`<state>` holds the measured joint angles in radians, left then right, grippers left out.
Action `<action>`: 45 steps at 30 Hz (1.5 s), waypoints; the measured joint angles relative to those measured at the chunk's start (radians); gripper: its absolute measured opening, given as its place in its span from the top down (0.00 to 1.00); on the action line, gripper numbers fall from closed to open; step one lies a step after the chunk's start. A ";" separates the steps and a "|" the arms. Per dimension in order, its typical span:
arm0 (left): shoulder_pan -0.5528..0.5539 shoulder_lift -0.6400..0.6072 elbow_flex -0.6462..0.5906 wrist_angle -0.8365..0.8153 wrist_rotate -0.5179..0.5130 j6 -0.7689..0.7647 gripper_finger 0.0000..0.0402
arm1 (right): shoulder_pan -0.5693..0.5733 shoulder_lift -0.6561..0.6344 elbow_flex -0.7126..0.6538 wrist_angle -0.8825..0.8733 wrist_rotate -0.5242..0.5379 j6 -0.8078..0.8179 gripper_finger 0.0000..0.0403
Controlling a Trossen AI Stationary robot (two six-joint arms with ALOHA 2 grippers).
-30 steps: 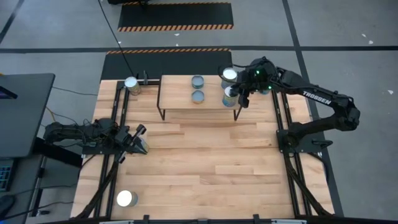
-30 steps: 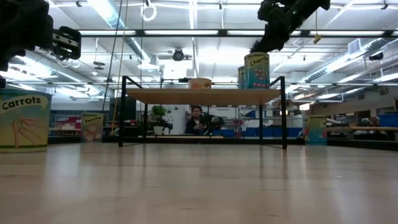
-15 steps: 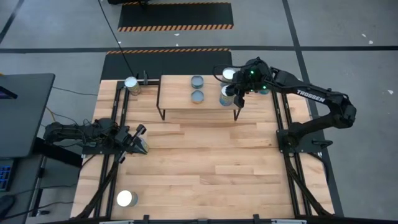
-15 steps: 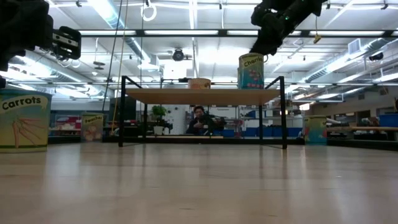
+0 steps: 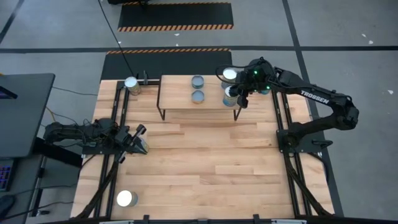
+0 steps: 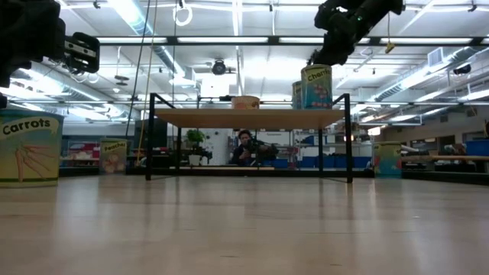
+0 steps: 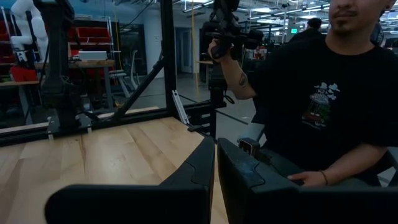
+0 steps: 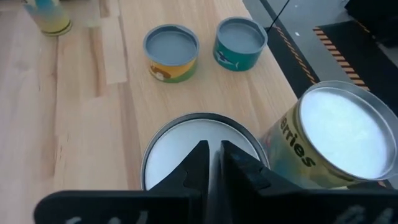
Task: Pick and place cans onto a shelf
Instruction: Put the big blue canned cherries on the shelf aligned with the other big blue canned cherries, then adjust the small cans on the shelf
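Observation:
The shelf (image 5: pixel 180 93) stands at the table's far middle. On it are two small blue-grey-topped cans (image 5: pixel 198 81) (image 5: pixel 198 96) and, at its right end, two silver-topped cans: a far one (image 5: pixel 229 74) and a nearer "Cherries" can (image 6: pixel 315 85). My right gripper (image 8: pixel 214 158) is slightly open and hangs over the nearer can's top (image 8: pixel 180 155); it also shows in the high view (image 5: pixel 238 94). My left gripper (image 5: pixel 142 138) is shut and waits well above the table's left side. My right gripper's slightly open fingertips (image 6: pixel 316 58) come down onto the top of the "Cherries" can near its rim (image 8: pixel 249 146), slanting from above and from the table's right. The fingers themselves hide the exact spot. The can stands upright on the shelf's right end.
One silver-topped can (image 5: pixel 132 84) stands on the table left of the shelf, and another, marked "Carrots" (image 5: pixel 127 198), at the near left corner. The second shelf can (image 8: pixel 339 130) stands close beside the gripper. A person (image 7: pixel 311 93) is beside the table.
My right gripper went a little toward the table's left, and the "Cherries" can slid with it along the shelf. Both then came back toward the right, to about where they began. The can stayed upright.

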<state>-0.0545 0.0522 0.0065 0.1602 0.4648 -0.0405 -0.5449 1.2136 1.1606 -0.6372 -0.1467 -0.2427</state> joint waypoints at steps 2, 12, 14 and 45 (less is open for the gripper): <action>0.000 0.000 0.000 0.000 0.000 0.000 0.93 | 0.000 0.008 0.000 0.018 0.000 -0.003 0.88; 0.000 0.000 0.000 0.000 0.000 0.000 0.93 | -0.001 0.037 0.000 0.054 -0.001 -0.018 0.88; 0.000 0.000 0.000 0.000 0.000 0.000 0.93 | -0.001 0.037 0.000 0.059 0.009 -0.019 0.88; 0.000 0.000 0.000 0.000 0.000 0.000 0.93 | 0.539 -0.010 0.001 0.304 0.077 0.316 0.98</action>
<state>-0.0544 0.0521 0.0066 0.1604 0.4648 -0.0402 -0.0063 1.2041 1.1618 -0.3330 -0.0702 0.0730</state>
